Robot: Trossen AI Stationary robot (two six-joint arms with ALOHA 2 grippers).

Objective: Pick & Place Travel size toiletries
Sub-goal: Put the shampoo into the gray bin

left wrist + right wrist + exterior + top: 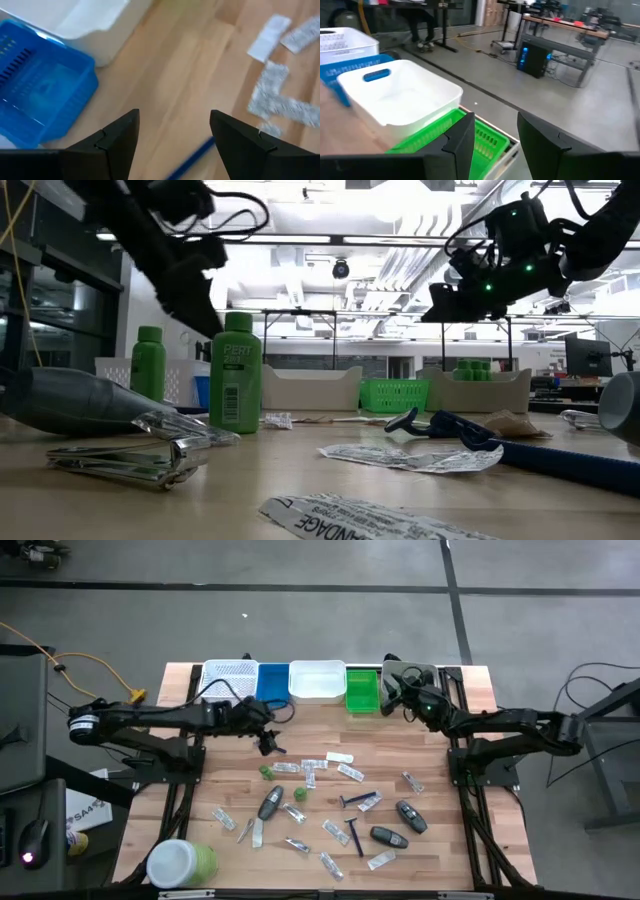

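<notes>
Toiletries: sachets (312, 768), small green bottles (266, 772), dark grey oval pieces (410, 817) and blue razors (354, 834) lie scattered over the middle and near part of the wooden table (480, 840); none visibly held

Trays: white basket tray (228, 671), blue tray (271, 682), white tray (318, 679) and green tray (363, 691) stand in a row at the far edge

Left gripper (266, 740): raised over bare wood just in front of the blue tray; fingers (117, 136) spread apart with nothing between them; a razor handle (192, 158) shows just beyond the gap, sachets off to one side

Right gripper (401, 680): raised beside the green tray at the far edge; fingers (465, 137) partly apart, empty as far as the wrist view shows

Bystander: big green jar (183, 863) with white lid at the near left corner, apart from the work

Risk, left: closing here would pinch air; closing lower down could catch the thin razor off-centre; it could swivel or skid away, and nearby sachets might be dragged along

Risk, right: hovering near the tray rim, a careless descent might clip the green tray and shove it into the white tray touching it

Risk, clutter: overlapping sachets are flat and slick; two could lift together or slip free
</notes>
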